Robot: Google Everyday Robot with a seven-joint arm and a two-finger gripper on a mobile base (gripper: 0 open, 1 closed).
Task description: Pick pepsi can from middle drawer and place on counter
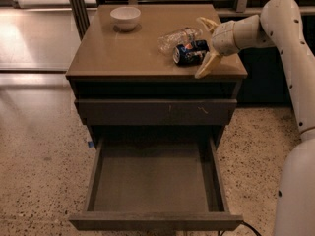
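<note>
From my station, the only marking I can make out is the red-and-white round logo on the dark blue pepsi can (189, 53), which lies on its side on the desk (118, 53). I cannot read any lettering on it. The hand (199, 47) sits at the can's right end, fingers spread wide on either side.

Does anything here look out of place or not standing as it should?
Yes. The pepsi can lies on its side on the counter, not upright, right beside a water bottle that also lies flat. The gripper is open around the can's right end. The middle drawer is pulled out.
</note>
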